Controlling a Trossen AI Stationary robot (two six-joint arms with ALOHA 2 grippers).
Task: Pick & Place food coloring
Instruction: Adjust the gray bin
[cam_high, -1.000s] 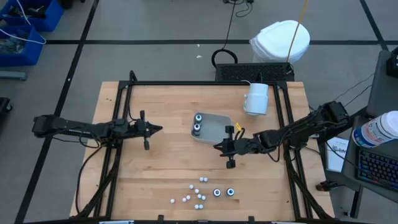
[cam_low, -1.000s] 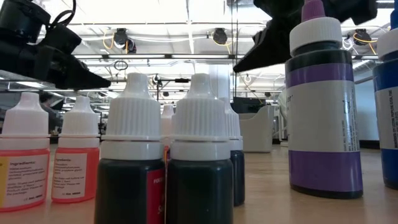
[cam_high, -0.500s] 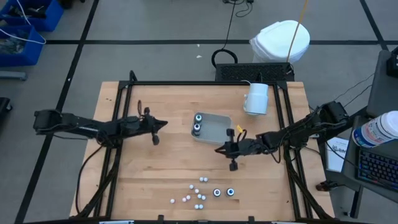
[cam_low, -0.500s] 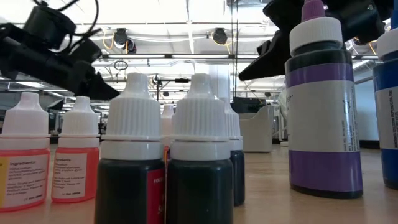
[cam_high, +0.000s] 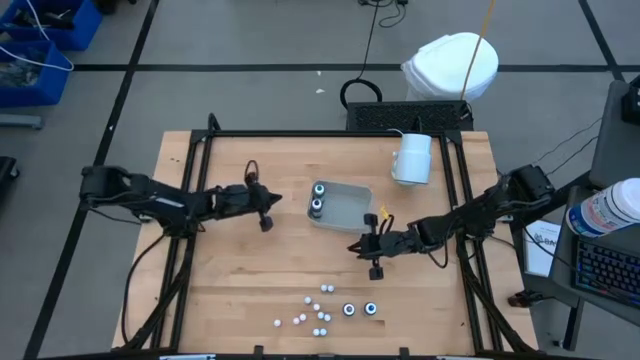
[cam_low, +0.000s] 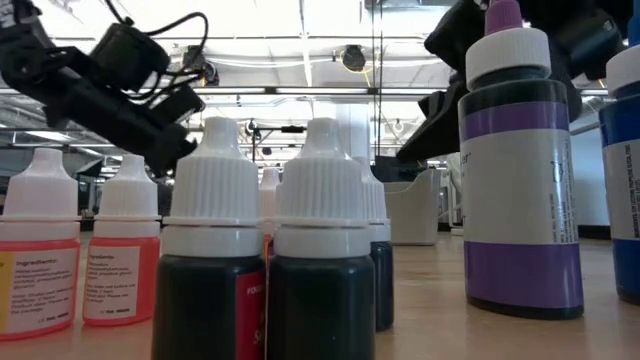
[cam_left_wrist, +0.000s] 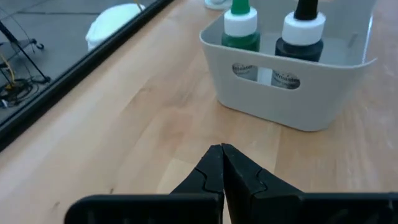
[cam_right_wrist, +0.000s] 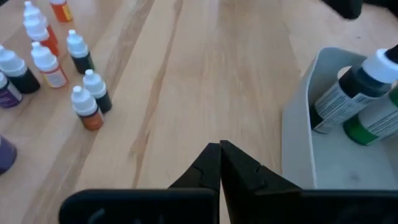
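Note:
The food coloring bottles stand upright in a loose cluster near the table's near edge: two larger dark ones (cam_high: 360, 309) and several small white-capped ones (cam_high: 312, 310) (cam_right_wrist: 81, 81); they fill the foreground of the low view (cam_low: 260, 260). Two more bottles (cam_high: 317, 198) (cam_left_wrist: 270, 31) stand in the grey tray (cam_high: 345, 207). My left gripper (cam_high: 276, 199) (cam_left_wrist: 222, 155) is shut, just left of the tray. My right gripper (cam_high: 353, 245) (cam_right_wrist: 219, 152) is shut and hovers off the tray's near right corner, between tray and cluster.
A white cylinder (cam_high: 412, 158) stands at the table's far right, behind the tray. Black frame rails (cam_high: 190, 180) run along the left, right and far sides. Bare wood lies between the tray and the bottle cluster.
My left gripper has travelled toward the table's right, closing on the tray's left side, staying shut. My right gripper has drifted slightly toward the near edge. The bottles and tray have kept their places.

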